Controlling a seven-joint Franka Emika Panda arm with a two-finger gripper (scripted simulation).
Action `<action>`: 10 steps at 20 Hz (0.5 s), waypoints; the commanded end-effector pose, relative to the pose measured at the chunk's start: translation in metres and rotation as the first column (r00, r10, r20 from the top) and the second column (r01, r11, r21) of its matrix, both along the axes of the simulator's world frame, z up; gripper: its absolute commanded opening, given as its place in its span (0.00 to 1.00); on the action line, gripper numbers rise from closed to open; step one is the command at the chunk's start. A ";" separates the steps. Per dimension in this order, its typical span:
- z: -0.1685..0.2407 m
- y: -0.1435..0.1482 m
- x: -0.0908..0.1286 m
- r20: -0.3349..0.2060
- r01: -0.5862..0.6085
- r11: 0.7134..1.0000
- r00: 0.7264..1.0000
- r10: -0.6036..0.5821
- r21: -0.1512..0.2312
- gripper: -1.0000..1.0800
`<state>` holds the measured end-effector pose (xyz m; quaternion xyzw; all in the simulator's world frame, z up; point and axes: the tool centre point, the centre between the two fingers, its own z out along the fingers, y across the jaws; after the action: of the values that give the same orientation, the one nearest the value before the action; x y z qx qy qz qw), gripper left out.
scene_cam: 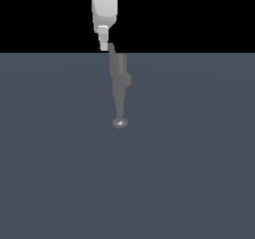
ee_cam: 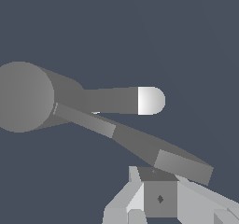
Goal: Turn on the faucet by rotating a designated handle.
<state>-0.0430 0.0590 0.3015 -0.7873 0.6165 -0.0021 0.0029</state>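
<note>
The grey faucet [scene_cam: 119, 78] stands mid-scene in the exterior view, its long spout [scene_cam: 119, 123] ending in a rounded knob toward the camera. Its thin handle [scene_cam: 111, 49] rises from the body's top toward the exterior view's left. My gripper [scene_cam: 104, 44] comes down from above, its tips right beside the handle. In the wrist view the faucet's round body [ee_cam: 23, 97] carries the spout [ee_cam: 150, 100] with its pale tip and the flat handle [ee_cam: 182, 167], whose paddle end lies just off my gripper [ee_cam: 158, 190]. The fingers sit together with no gap and nothing between them. I cannot tell whether they touch the handle.
A plain dark blue-grey floor [scene_cam: 199, 183] spreads around the faucet. My white arm [scene_cam: 102, 6] reaches in from the top of the exterior view.
</note>
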 end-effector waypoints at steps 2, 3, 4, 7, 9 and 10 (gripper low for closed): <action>0.000 -0.003 -0.002 -0.001 0.002 1.000 1.000 -0.002 0.000 0.00; 0.000 -0.010 0.000 -0.001 0.002 1.000 1.000 -0.002 0.000 0.00; -0.001 -0.016 0.001 -0.002 0.003 1.000 1.000 -0.003 -0.001 0.00; -0.001 -0.036 0.005 -0.003 0.006 1.000 1.000 -0.006 -0.001 0.00; -0.001 -0.048 0.008 -0.004 0.007 1.000 1.000 -0.007 -0.001 0.00; -0.001 -0.055 0.009 -0.004 0.008 1.000 1.000 -0.008 -0.001 0.00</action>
<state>-0.0366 0.0253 0.3014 -0.7908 0.6120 -0.0007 0.0020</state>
